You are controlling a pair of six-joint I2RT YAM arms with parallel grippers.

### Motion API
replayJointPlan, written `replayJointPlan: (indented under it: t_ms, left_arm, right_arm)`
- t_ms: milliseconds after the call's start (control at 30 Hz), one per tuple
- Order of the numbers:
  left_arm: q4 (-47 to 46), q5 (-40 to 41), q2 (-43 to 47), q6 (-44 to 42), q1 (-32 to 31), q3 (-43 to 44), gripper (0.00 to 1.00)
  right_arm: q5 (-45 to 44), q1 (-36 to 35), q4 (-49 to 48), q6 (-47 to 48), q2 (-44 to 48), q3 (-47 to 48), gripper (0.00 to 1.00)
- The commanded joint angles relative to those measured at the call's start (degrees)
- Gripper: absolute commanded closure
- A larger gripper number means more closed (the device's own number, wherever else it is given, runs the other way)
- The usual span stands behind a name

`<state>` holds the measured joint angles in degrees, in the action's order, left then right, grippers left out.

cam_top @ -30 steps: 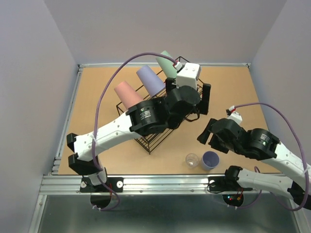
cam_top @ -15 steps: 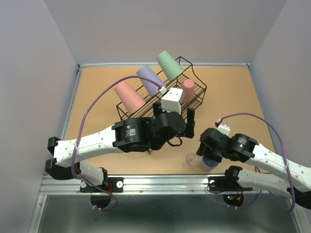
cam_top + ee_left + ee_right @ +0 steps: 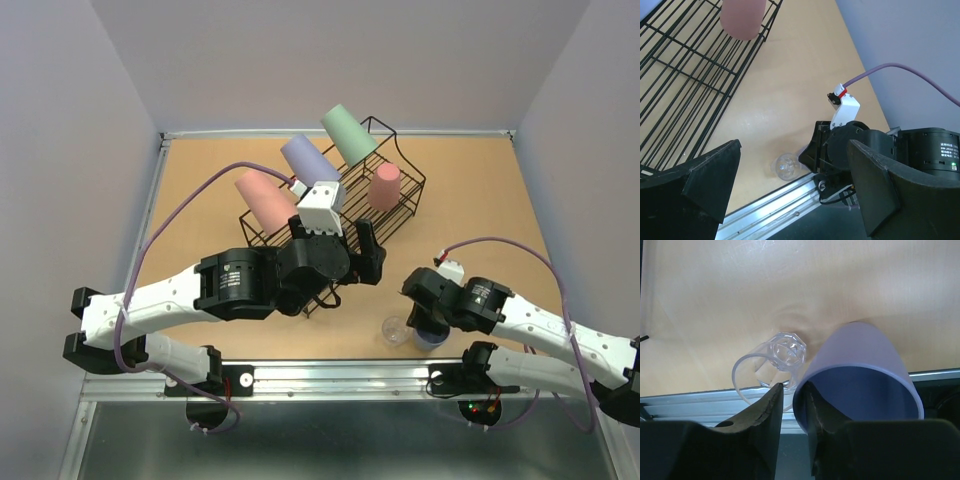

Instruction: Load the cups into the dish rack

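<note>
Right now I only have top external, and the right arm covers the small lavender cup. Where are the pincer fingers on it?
Observer: In the right wrist view, the right pincer straddles the near wall of the small lavender cup, one finger inside and one outside.
Operator: Clamped yet?
Observer: The gap between the fingers is narrow with the wall in it. I can't tell whether they press it.
Operator: Is the clear cup in the way?
Observer: The clear cup sits right beside the lavender one. The outer finger overlaps its rim in that view, and I can't tell if they touch.
</note>
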<state>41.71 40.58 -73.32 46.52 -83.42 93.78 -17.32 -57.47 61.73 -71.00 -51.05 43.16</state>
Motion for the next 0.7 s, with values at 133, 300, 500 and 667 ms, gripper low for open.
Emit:
replayJointPlan:
  t_ms: [133, 300, 500, 667]
  left_arm:
    - [-0.14, 1.35, 2.04, 0.94, -0.52, -1.40, 0.01]
    - [0.38, 0.74, 2.48, 0.50, -0.52, -1.06, 0.01]
    - [0.21, -0.24, 2.13, -1.52, -0.52, 0.79, 0.01]
    - [-2.51, -0.76, 2.56, -3.63, -0.52, 3.69, 0.01]
  right_arm:
    - [0.45, -0.36, -1.97, -1.68, -0.37, -2.20, 0.84]
    - [-0.61, -0.36, -0.92, -2.30, -0.19, -0.54, 0.99]
    - [-4.73, -0.36, 5.67, -2.21, -2.74, 8.85, 1.00]
    - [-9.74, -0.27, 8.84, -0.89, -2.57, 24.38, 1.00]
